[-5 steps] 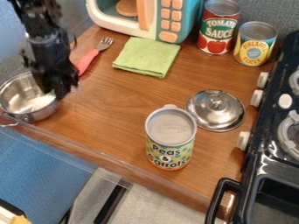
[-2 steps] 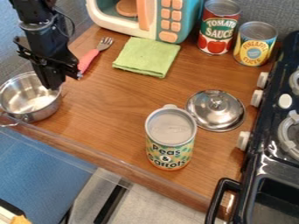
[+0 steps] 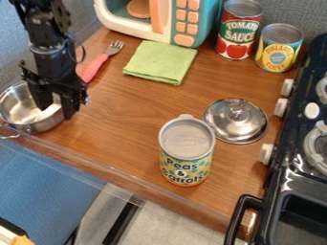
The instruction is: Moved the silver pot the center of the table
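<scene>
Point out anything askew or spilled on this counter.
The silver pot sits at the edge of the counter, where it might tip off, and the metal lid lies away from it. No spill shows.

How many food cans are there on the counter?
3: the peas and carrots can near the front edge, and the red can and yellow can side by side at the back right.

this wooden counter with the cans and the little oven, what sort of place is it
Probably a toy kitchen set up for a robot: a play microwave with chunky orange buttons, a small black stove and food cans.
</scene>
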You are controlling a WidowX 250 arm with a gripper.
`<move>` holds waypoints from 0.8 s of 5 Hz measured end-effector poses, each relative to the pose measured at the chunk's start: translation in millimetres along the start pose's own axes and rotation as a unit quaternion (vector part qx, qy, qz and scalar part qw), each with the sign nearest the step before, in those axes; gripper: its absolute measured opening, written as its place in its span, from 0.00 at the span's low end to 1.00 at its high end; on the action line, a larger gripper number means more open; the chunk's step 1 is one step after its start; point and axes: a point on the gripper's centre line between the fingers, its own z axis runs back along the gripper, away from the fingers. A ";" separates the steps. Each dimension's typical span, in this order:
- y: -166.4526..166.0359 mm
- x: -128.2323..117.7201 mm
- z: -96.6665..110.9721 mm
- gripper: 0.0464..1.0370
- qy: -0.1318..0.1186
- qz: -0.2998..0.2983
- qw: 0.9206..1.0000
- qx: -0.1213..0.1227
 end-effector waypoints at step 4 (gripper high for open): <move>2.8 4.5 -7.6 0.14 0.004 -0.001 1.000 0.006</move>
